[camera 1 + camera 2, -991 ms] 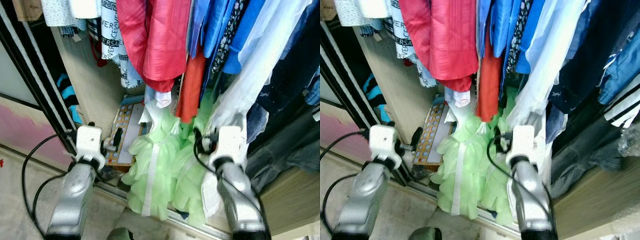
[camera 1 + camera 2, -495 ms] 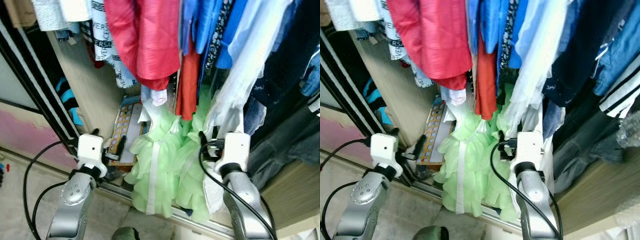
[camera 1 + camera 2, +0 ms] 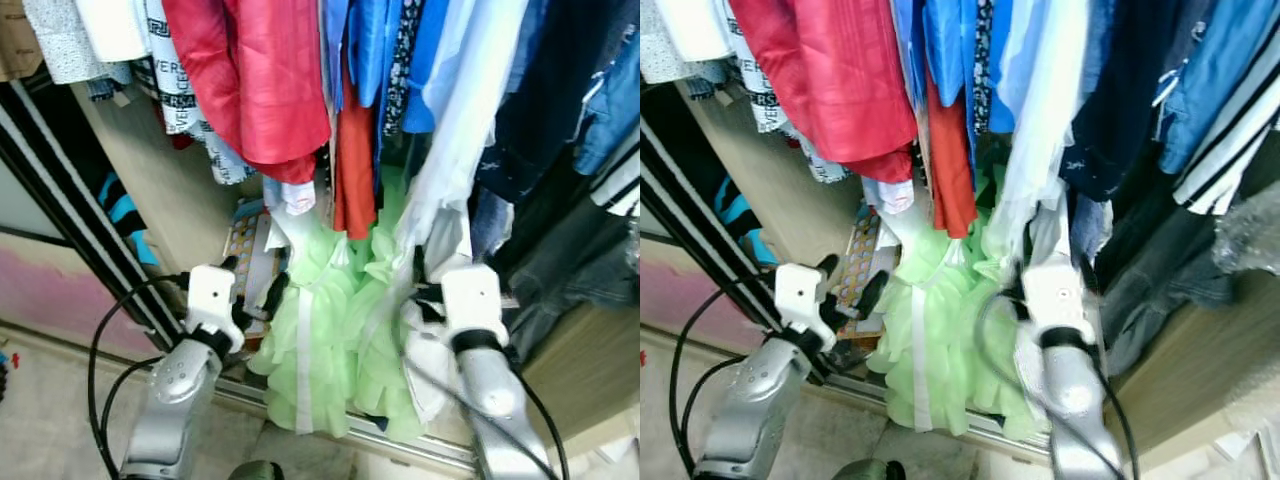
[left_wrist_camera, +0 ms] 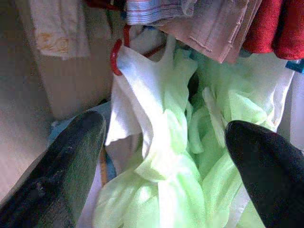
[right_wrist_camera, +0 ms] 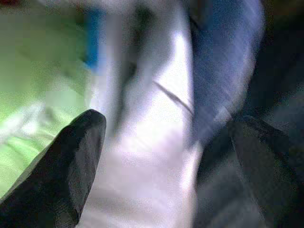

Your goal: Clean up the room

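Both arms have pushed farther into the open wardrobe than a second ago, though much of the shift across the head views comes from the camera itself moving. The left pincer now sits just beside the near left edge of the pale green ruffled dress, its two black fingers spread wide apart with nothing between them. Its wrist view looks straight at the dress and at a red hanger hook where the white top of the garment hangs. The right pincer is pressed in among the clothes to the right of the green dress, its white wrist block against a long white garment. Its fingers are also spread, with blurred white cloth and dark blue cloth lying in the gap; whether they touch the cloth cannot be told.

The green dress hangs low in the middle of the wardrobe, its hem reaching down to the metal door track at the floor. Above it hang a red jacket, an orange-red garment and several blue shirts. Dark blue and grey clothes fill the right side. To the left of the dress, a flat board with rows of coloured dots leans against the wooden side panel. Black cables loop beside the left arm.
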### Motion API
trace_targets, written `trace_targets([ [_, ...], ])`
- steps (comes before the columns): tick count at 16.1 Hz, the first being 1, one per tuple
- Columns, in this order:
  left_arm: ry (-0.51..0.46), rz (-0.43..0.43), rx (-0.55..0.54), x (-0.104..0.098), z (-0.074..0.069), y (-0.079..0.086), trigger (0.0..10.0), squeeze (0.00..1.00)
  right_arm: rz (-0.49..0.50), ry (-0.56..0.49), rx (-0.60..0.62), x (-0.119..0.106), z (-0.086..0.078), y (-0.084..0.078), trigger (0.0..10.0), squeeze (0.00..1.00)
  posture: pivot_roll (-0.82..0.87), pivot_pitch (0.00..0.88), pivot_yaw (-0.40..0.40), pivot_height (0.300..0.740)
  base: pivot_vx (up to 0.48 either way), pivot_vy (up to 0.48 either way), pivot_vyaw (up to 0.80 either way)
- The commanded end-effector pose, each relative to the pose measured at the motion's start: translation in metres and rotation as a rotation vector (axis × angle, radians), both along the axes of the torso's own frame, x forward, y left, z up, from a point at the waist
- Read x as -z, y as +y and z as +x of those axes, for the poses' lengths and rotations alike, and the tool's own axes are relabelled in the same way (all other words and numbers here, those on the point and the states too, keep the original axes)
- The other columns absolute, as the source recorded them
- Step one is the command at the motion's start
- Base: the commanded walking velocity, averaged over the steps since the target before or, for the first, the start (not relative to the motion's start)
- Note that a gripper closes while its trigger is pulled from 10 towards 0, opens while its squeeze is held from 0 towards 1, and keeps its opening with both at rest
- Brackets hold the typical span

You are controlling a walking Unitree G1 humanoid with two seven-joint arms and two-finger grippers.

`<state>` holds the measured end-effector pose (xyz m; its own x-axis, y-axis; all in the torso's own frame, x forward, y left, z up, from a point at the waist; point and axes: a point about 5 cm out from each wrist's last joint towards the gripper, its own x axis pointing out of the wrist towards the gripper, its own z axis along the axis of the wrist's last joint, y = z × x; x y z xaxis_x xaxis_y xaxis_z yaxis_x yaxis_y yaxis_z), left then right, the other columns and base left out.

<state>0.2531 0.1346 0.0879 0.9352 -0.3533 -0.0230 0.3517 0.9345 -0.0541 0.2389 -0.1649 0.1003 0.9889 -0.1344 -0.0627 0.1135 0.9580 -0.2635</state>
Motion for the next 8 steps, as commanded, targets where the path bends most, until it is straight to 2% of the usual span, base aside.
trace_targets([
  [1, -0.008, 0.026, -0.055, -0.001, 0.003, 0.007, 10.0, 0.0, 0.101, -0.005, -0.022, -0.005, 0.009, 0.0, 10.0, 0.0, -0.01, 0.0, 0.059, 0.74, 0.0, 0.0, 0.0],
  [3, -0.01, 0.044, -0.104, 0.002, 0.005, 0.012, 10.0, 0.0, 0.103, -0.013, -0.092, -0.008, 0.016, 0.004, 10.0, 0.0, 0.01, 0.0, 0.015, 0.74, 0.0, 0.0, 0.0],
  [8, -0.035, 0.034, -0.2, 0.001, 0.003, 0.01, 10.0, 0.0, 0.117, -0.007, -0.248, -0.009, 0.039, 0.022, 10.0, 0.0, 0.14, 0.0, -0.106, 0.74, 0.0, 0.0, 0.0],
])
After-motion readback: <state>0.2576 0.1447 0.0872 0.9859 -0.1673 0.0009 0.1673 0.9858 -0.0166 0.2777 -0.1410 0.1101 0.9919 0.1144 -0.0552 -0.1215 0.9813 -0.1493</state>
